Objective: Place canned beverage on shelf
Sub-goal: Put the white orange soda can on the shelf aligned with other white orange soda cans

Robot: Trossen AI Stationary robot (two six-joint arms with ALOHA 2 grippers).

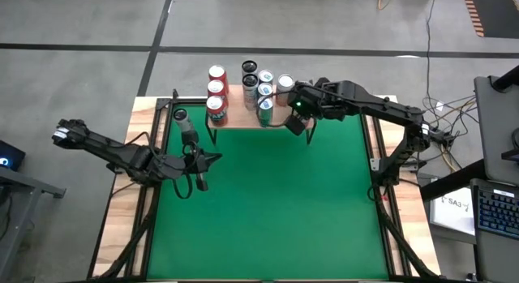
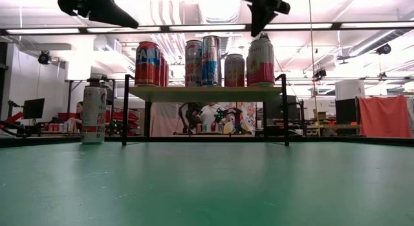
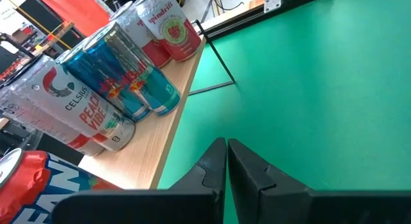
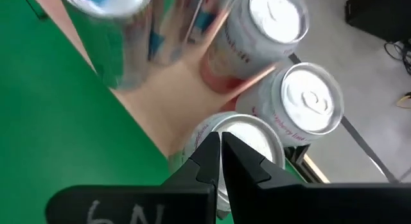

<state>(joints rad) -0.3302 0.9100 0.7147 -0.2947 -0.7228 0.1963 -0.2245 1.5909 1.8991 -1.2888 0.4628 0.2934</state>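
The shelf (image 1: 243, 121), light wood on black legs, stands at the table's far edge with several upright cans (image 2: 202, 61) on its top (image 2: 200, 92). One more can (image 1: 180, 115) stands on its base on the green table left of the shelf (image 2: 94, 114). My right gripper (image 1: 296, 121) is shut and points down over the shelf's right end. Its tips (image 4: 219, 144) hang just above the silver top of a pink-and-white can (image 2: 260, 59). My left gripper (image 1: 212, 158) is shut and hangs above the table, near the shelf's left front leg, holding nothing (image 3: 226, 150). My right gripper's shut fingertips (image 2: 258, 33) come from above onto the lid (image 4: 247, 137) of the can at the shelf's near right corner. Whether they touch the lid, I cannot tell. The can stands upright on the shelf.
The green mat (image 1: 276, 210) lies open toward the near edge. A wooden border (image 1: 122, 202) and black frame bars (image 1: 381, 186) run along both sides. Beyond the far edge the low view shows a room with desks and a red cloth (image 2: 385, 116).
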